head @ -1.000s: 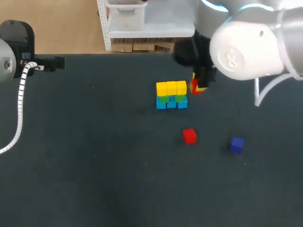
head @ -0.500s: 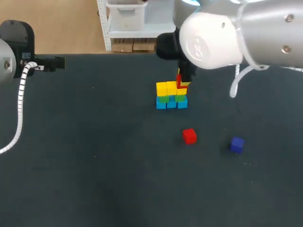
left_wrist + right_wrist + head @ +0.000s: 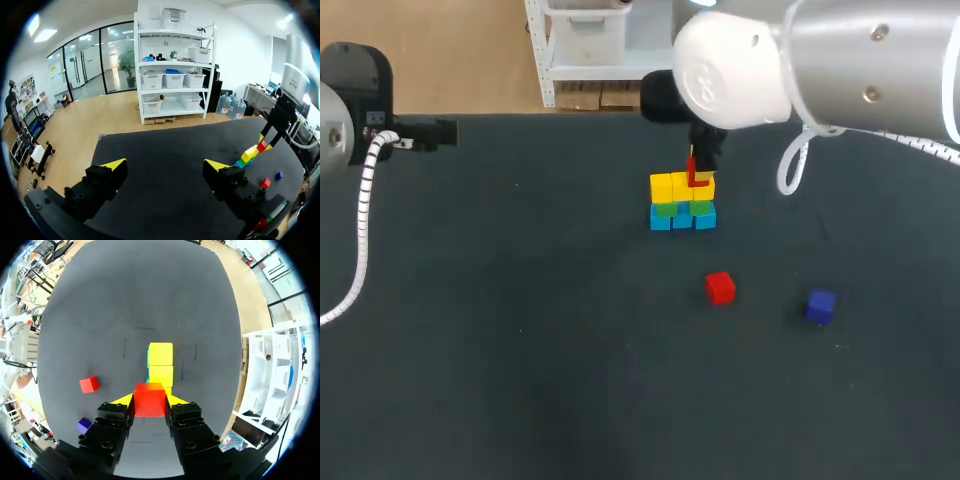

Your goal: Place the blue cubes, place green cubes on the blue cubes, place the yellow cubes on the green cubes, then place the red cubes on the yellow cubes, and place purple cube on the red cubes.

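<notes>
— So, where's the red cube (image 3: 149,399)?
— Clamped in my right pincer (image 3: 150,401), just over the yellow row's (image 3: 160,362) right end, lined up to land square. Left pincer (image 3: 165,165) waits far left, fingers apart.

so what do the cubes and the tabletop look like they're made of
Red cube in the right gripper: even colour, matte, crisp flat faces; probably painted wood or plastic, cannot tell which. Yellow cubes look the same. Table: dark, dull, no glare; seems a cloth or rubber mat covering.
</notes>
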You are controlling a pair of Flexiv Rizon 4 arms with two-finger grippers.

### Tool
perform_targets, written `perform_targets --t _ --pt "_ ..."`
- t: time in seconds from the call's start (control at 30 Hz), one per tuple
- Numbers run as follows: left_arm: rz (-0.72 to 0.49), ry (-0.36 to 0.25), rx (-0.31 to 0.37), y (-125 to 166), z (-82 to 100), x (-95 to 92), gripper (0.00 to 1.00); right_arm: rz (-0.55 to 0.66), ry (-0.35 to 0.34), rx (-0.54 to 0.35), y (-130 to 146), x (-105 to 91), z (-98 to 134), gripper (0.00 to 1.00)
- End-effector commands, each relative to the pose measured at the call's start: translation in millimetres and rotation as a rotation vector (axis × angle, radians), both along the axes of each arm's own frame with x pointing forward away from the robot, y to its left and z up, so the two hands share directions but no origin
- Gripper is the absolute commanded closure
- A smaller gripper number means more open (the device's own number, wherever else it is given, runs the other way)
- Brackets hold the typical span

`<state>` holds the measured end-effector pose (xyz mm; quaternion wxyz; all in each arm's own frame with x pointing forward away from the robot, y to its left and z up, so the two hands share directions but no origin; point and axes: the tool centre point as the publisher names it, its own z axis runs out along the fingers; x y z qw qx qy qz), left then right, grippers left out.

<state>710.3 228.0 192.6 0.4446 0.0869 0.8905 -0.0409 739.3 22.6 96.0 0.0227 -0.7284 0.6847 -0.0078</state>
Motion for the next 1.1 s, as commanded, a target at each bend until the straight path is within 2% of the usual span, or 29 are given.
perform_targets --t 0.03,0.57,0.93,1.1 --pt "-0.001 -0.001 -0.001 0.4 -0.1 -0.2 0.0 0.001 0.01 0.002 1.9 4.9 -0.6 1.0" --pt "-0.001 -0.001 -0.001 0.4 -0.1 -0.2 0.0 0.007 -0.01 -0.008 4.2 9.4 -7.0 1.0" --pt "-0.001 -0.001 -0.001 0.4 -0.1 -0.2 0.0 0.01 -0.015 -0.013 4.8 10.7 -8.9 0.92" --pt "-0.001 -0.001 -0.001 0.4 -0.1 -0.2 0.0 0.01 -0.017 -0.016 4.8 11.0 -9.2 0.81"
